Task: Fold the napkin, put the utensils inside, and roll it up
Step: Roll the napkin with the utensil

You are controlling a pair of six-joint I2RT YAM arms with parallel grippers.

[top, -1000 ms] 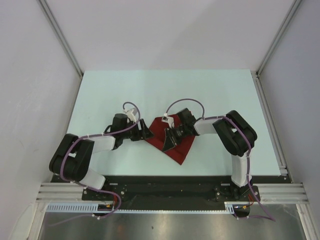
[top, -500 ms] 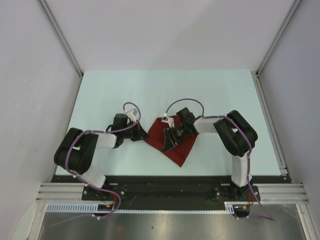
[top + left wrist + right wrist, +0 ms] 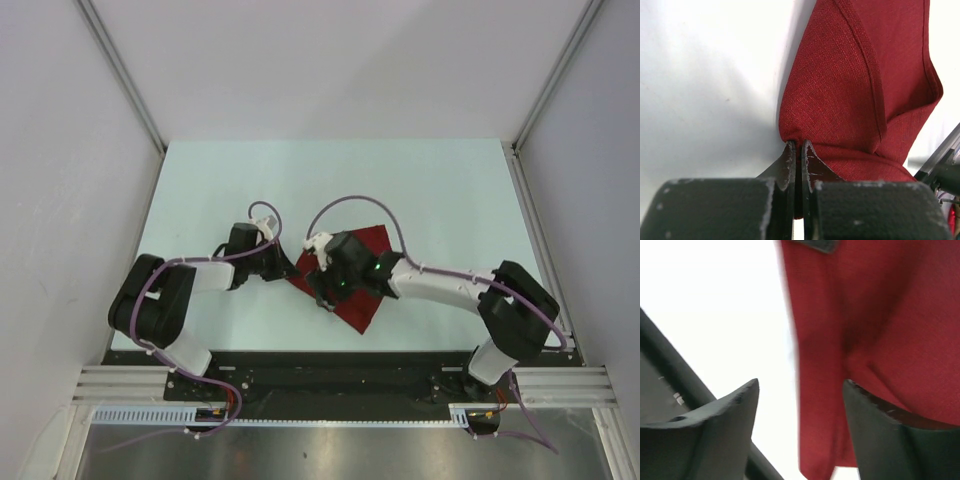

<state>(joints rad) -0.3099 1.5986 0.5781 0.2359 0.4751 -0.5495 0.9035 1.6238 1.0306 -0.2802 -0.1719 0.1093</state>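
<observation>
The dark red napkin (image 3: 368,303) lies crumpled on the table between the two arms. My left gripper (image 3: 288,267) is shut on the napkin's left corner, and the left wrist view shows the cloth (image 3: 850,95) bunched and drawn up from the closed gripper tips (image 3: 799,146). My right gripper (image 3: 322,290) hangs open over the napkin's near-left part. In the right wrist view a fold of napkin (image 3: 880,315) runs down between the spread fingers (image 3: 801,385), untouched by the left one. No utensils are in view. A small dark piece (image 3: 820,244) shows at the top edge; I cannot tell what it is.
The pale table (image 3: 400,180) stretches behind and to both sides of the napkin. A black base rail (image 3: 330,365) runs along the near edge, close below the cloth. Grey walls close in left, right and back.
The left gripper shut on the napkin's left corner. The right gripper opened and its arm stretched leftward, uncovering the napkin's far right part.
</observation>
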